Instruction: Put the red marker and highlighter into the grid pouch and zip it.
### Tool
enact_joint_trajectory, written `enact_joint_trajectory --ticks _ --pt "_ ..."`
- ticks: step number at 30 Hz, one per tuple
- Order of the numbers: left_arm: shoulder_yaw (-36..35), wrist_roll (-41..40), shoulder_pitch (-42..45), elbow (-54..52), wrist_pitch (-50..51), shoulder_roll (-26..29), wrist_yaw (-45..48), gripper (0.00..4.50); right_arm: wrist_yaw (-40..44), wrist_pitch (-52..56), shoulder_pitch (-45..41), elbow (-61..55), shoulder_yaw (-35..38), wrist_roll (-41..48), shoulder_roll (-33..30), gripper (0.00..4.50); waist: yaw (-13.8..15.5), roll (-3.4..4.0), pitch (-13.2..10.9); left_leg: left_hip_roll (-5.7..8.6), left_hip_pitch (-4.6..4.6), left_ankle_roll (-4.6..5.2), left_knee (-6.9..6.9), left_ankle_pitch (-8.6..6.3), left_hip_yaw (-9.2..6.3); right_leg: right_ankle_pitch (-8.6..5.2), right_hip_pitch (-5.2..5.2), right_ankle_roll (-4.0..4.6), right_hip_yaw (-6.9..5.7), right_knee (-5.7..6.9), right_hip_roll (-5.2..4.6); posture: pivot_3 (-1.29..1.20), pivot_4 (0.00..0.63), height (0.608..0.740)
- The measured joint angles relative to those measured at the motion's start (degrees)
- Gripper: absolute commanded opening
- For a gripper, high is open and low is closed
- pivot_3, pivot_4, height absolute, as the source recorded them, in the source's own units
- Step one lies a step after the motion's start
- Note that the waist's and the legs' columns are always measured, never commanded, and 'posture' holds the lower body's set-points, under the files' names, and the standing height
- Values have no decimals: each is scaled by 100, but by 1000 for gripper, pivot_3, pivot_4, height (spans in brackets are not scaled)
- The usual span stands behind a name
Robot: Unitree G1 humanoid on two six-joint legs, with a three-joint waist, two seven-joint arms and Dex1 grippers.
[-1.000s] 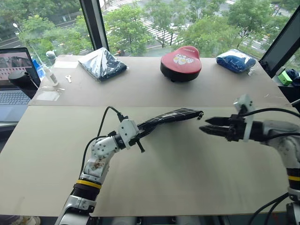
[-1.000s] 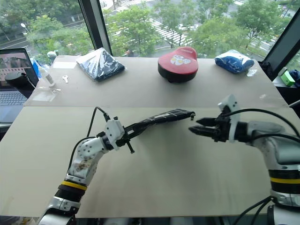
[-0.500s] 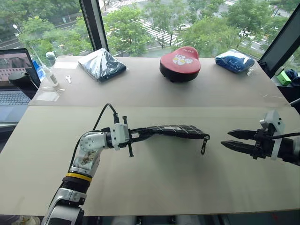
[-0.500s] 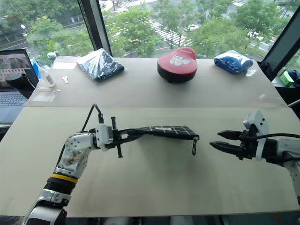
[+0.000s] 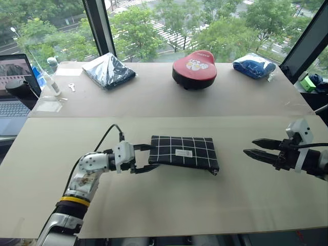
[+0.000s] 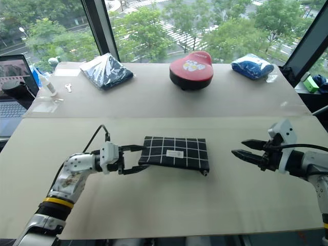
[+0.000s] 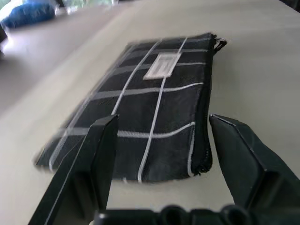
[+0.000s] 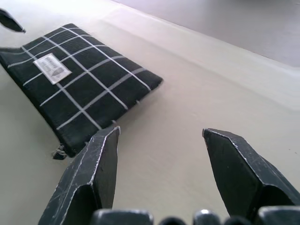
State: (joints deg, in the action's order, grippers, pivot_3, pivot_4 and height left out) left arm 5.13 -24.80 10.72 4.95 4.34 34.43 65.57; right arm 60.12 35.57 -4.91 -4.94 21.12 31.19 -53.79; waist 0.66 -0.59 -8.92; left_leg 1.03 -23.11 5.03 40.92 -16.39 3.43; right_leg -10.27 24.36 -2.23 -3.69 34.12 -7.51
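The grid pouch [image 5: 184, 152] lies flat on the table [image 5: 169, 205], left gripper [image 5: 149, 158] jaws spread at its end.

Pale worktop set before a window, lit by daylight

A beige worktop [image 5: 169, 205] of two boards is seen, joined by a seam running across. The window [image 5: 215, 25] behind it is divided by a dark frame post [image 5: 97, 25], and green trees and a street crossing are shown beyond the glass. An open laptop [image 5: 13, 87] is placed at the left edge. Along the far board a dark wrapped bundle [image 5: 108, 70], a red case [image 5: 195, 69] and a blue bundle [image 5: 253, 65] are laid.
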Motion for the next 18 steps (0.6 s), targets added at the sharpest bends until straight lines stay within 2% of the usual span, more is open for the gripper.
enact_joint_trajectory --ticks 2,5,12,18 --pt "-406 -647 -436 -679 1211 451 -214 3359 4 -74 -48 178 4 -77 -45 3178 -11 3 -1 -2 4 0 0 -1 -1 -1 -1 -2 6 -1 -2 0 150 740" --pt "-1076 -1296 -665 -1228 2301 746 -671 3359 9 -147 -177 323 -10 -116 -58 3178 32 8 -4 1 10 2 0 -2 -6 -2 -8 -3 6 1 -3 0 150 740" --pt "-2276 -1625 -633 -1229 2971 902 -1455 3359 -7 -182 -279 431 -7 -116 -59 3178 23 8 -4 5 16 -36 -9 20 -2 -2 -8 -1 6 3 0 0 150 740" --pt "-2645 -1686 -657 -1168 3087 1029 -1465 3359 -102 -180 -171 326 -12 -100 113 3178 21 8 -4 5 15 -38 -9 20 0 -2 -9 0 6 1 1 0 150 740"
